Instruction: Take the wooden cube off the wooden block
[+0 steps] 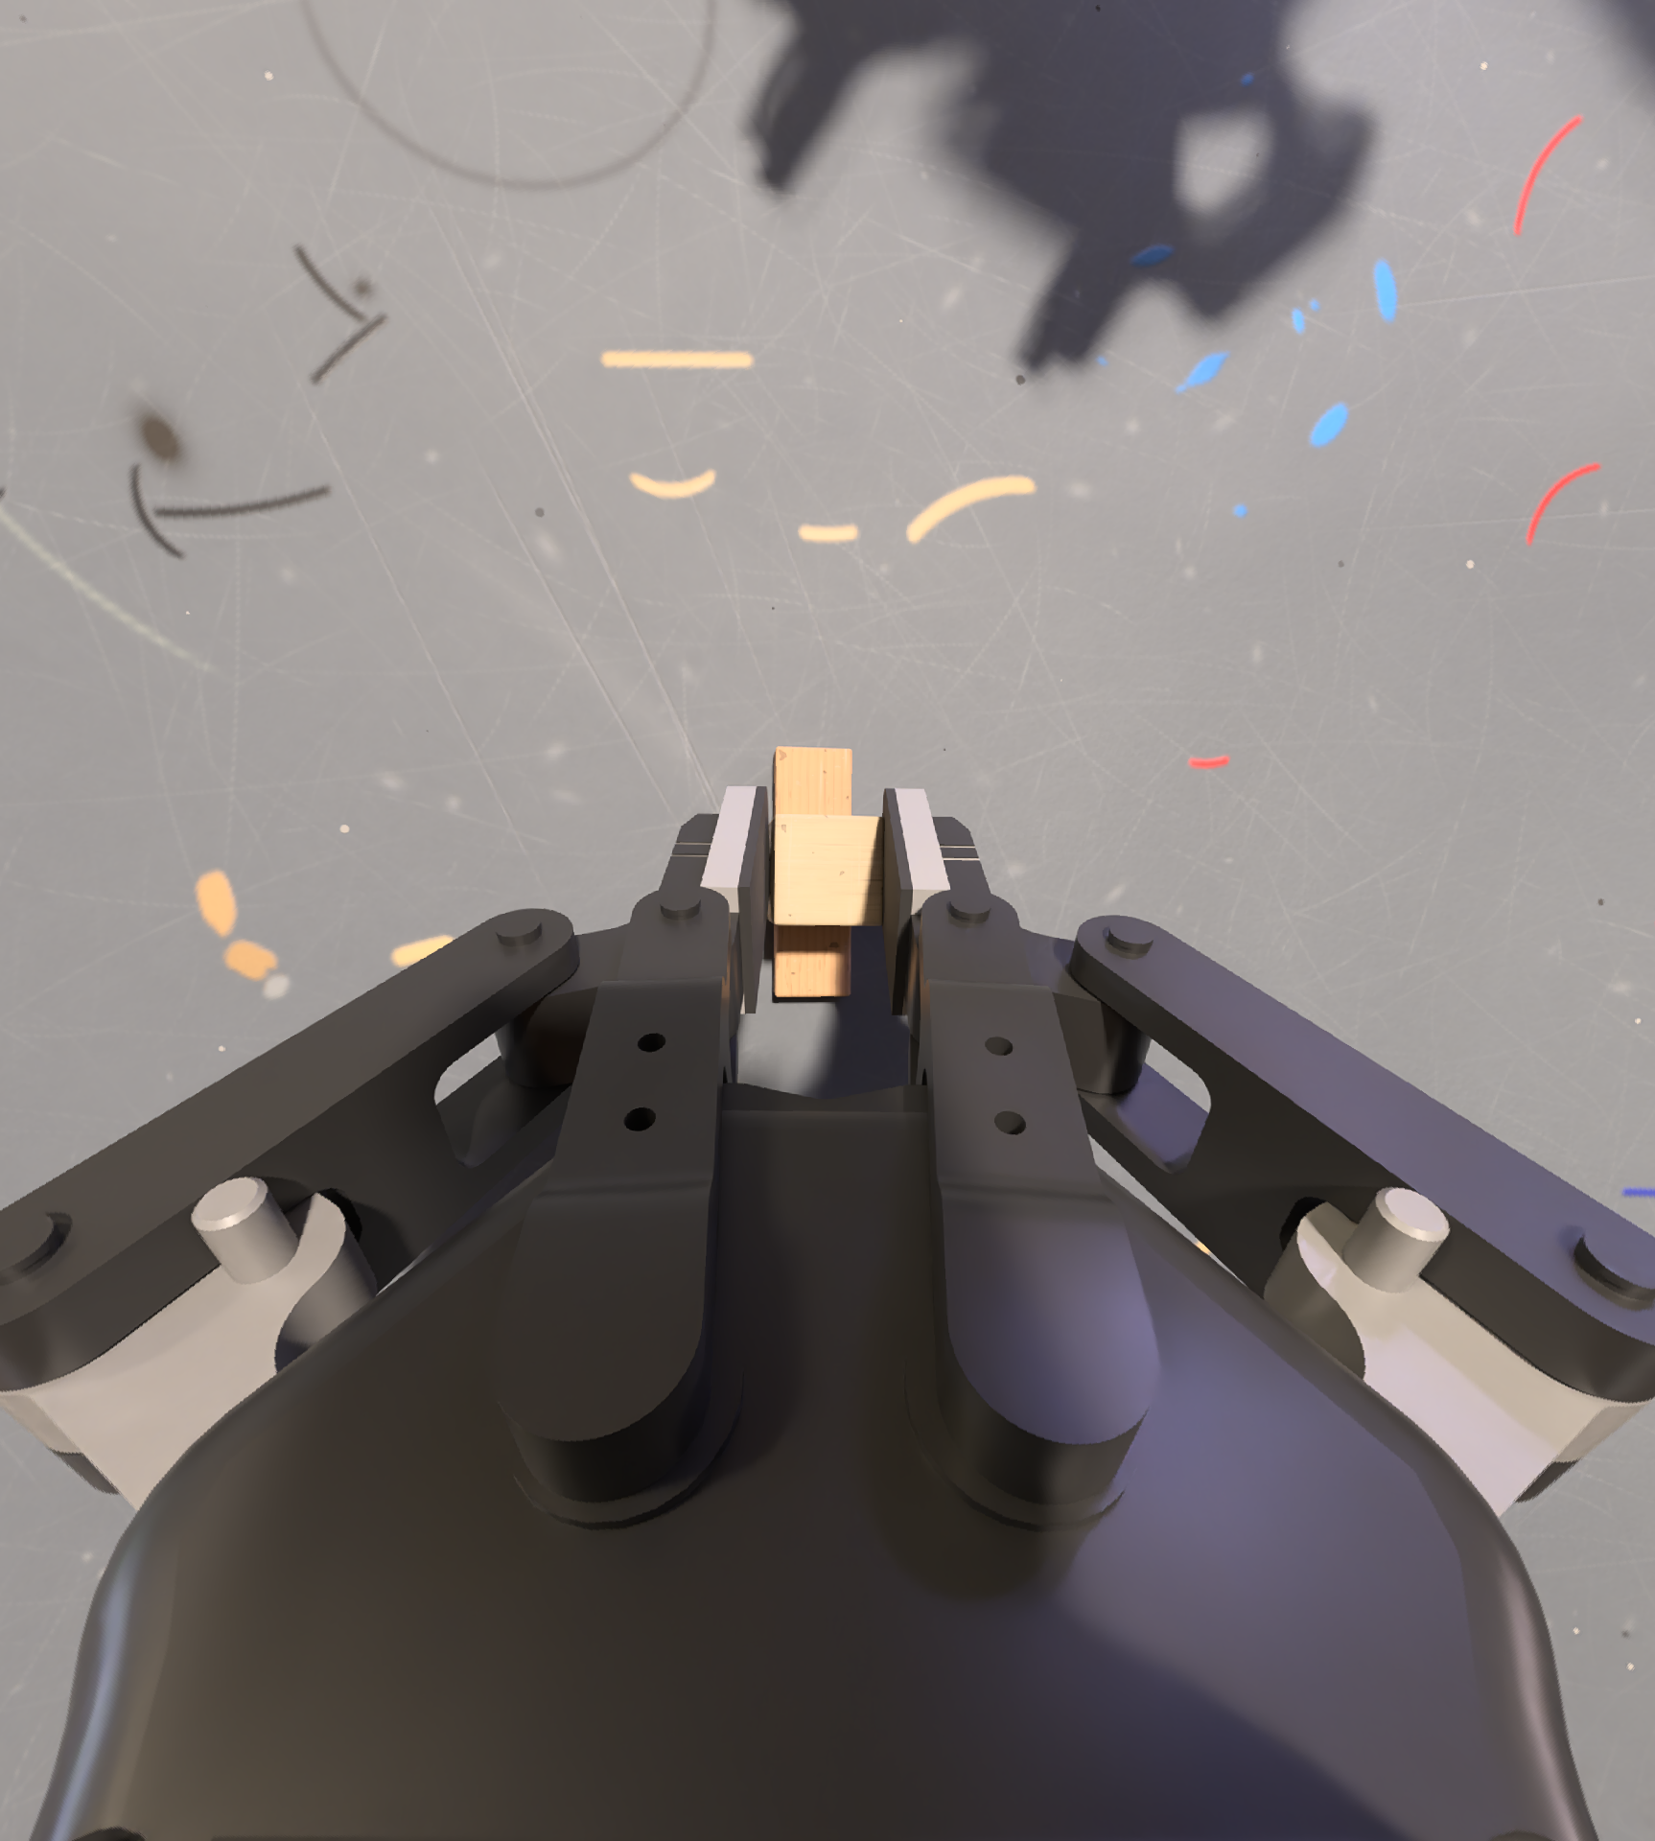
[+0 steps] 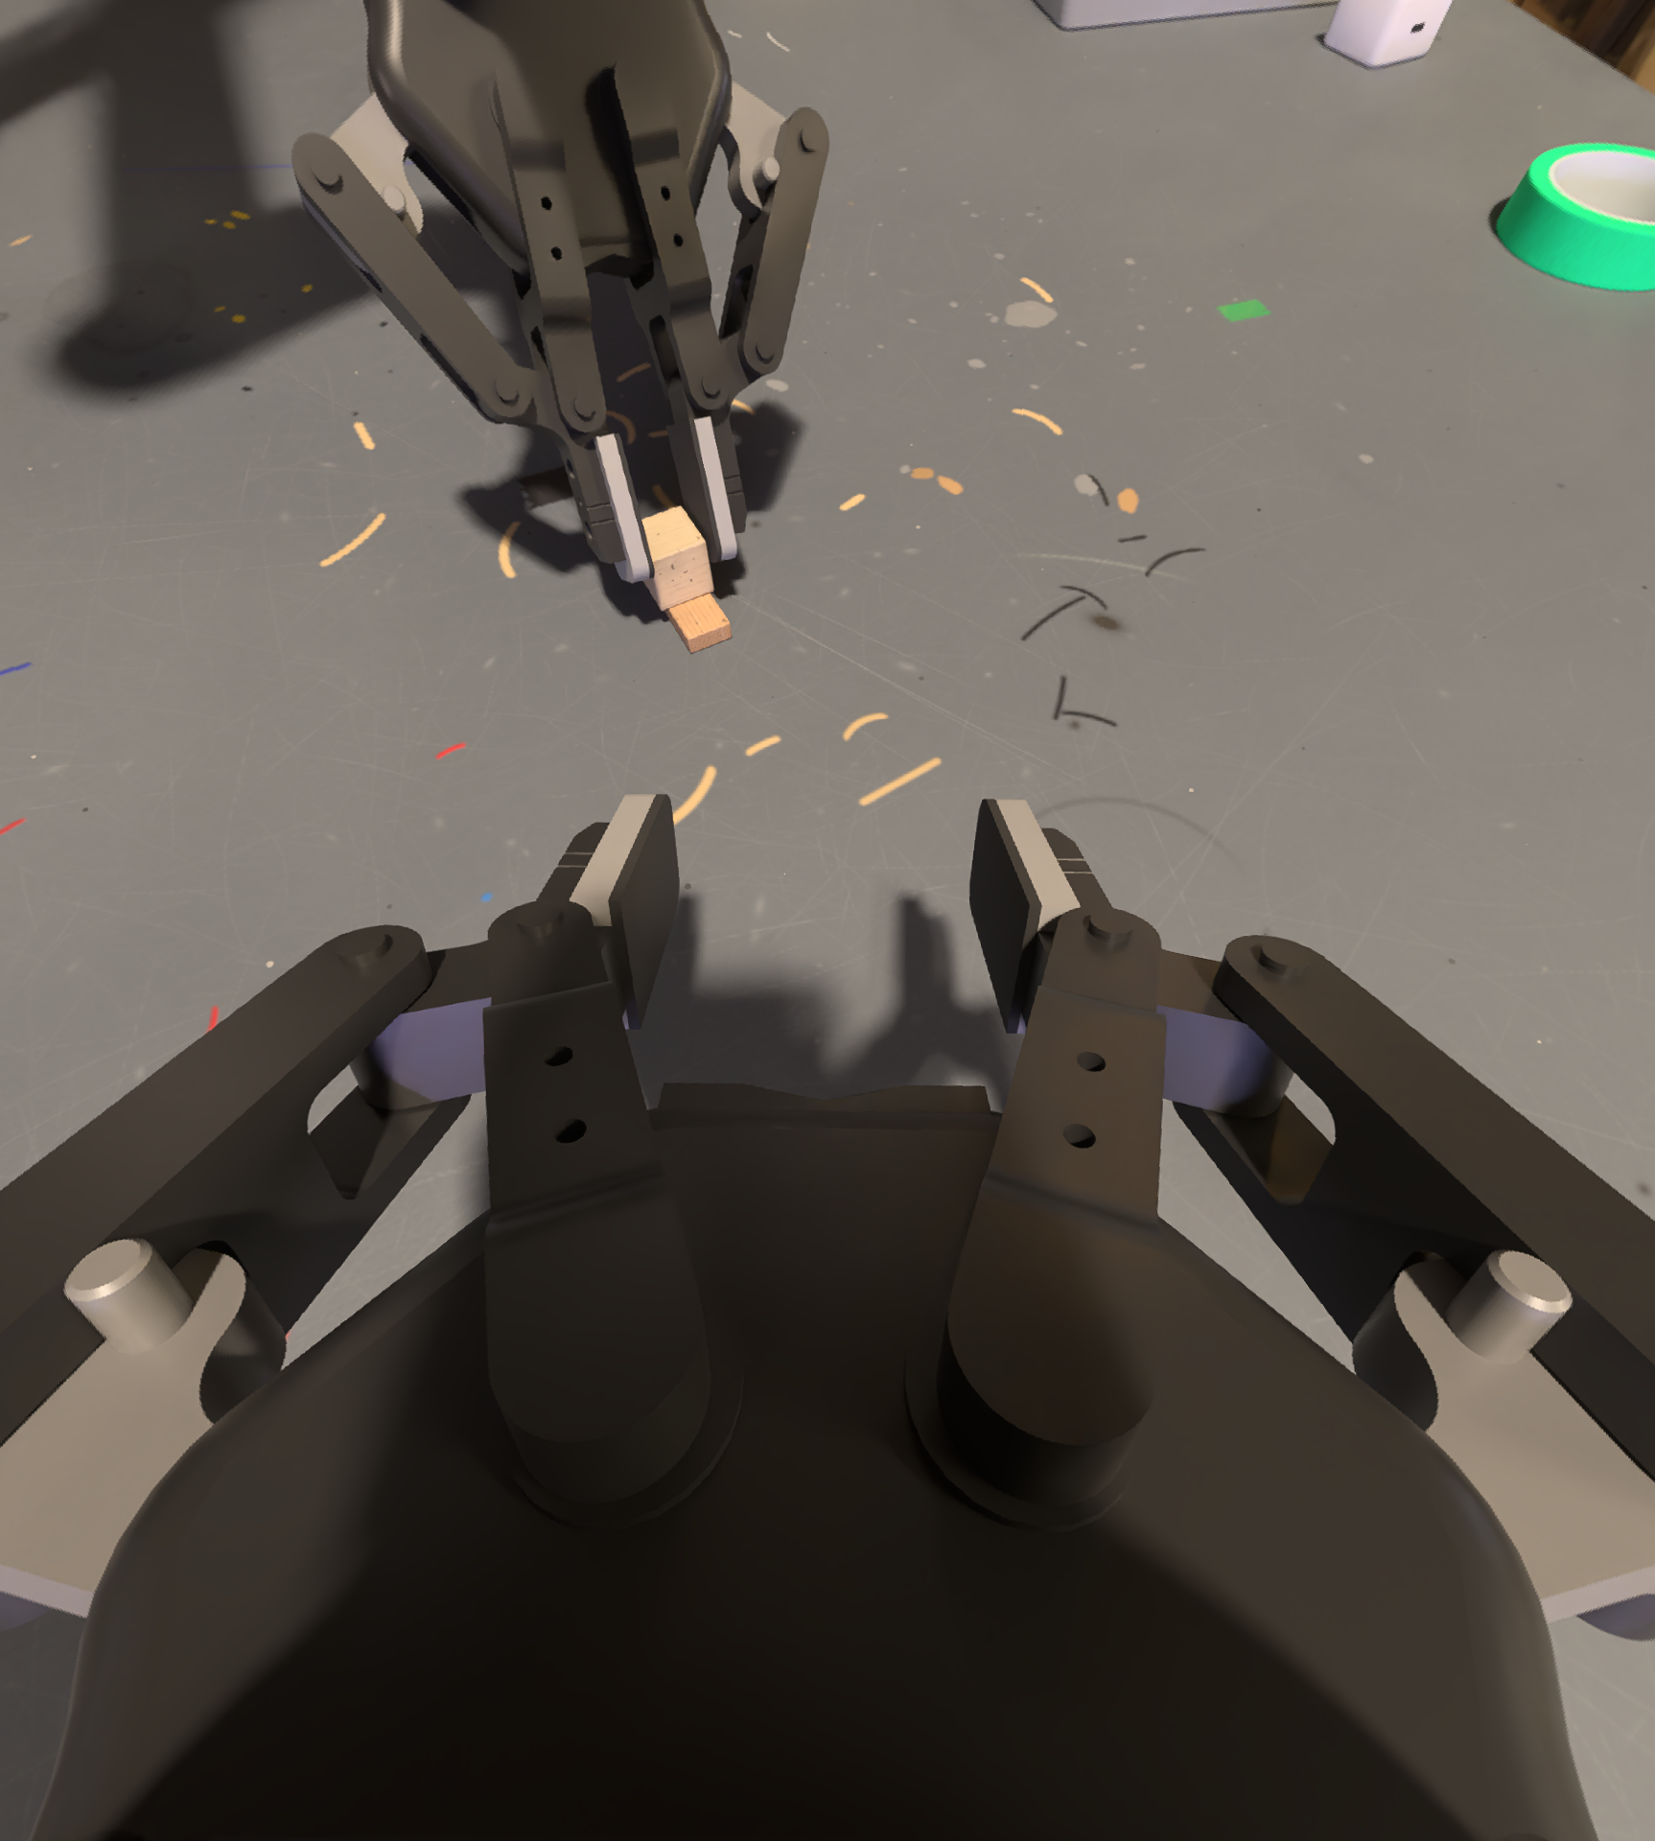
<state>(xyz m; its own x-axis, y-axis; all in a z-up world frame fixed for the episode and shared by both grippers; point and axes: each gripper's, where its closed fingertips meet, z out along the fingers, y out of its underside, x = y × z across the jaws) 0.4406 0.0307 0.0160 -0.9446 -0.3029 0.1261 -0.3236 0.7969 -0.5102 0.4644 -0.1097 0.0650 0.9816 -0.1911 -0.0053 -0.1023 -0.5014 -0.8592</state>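
Observation:
A pale wooden cube [image 1: 824,869] sits on a narrow wooden block [image 1: 811,779] that lies flat on the grey table and sticks out past the cube on both sides. My left gripper [image 1: 824,809] points down over it, with its two pads pressed against the cube's left and right faces. In the right wrist view the same cube [image 2: 677,558] is held between the left gripper's fingers [image 2: 679,573], and the block's end [image 2: 701,626] shows below it. My right gripper [image 2: 822,829] is open and empty, low over the table, some way in front of the cube.
A green tape roll [image 2: 1616,214] stands at the far right. White objects [image 2: 1383,30] sit at the table's far edge. The grey table [image 2: 1202,648] is scuffed with orange, red, blue and black marks.

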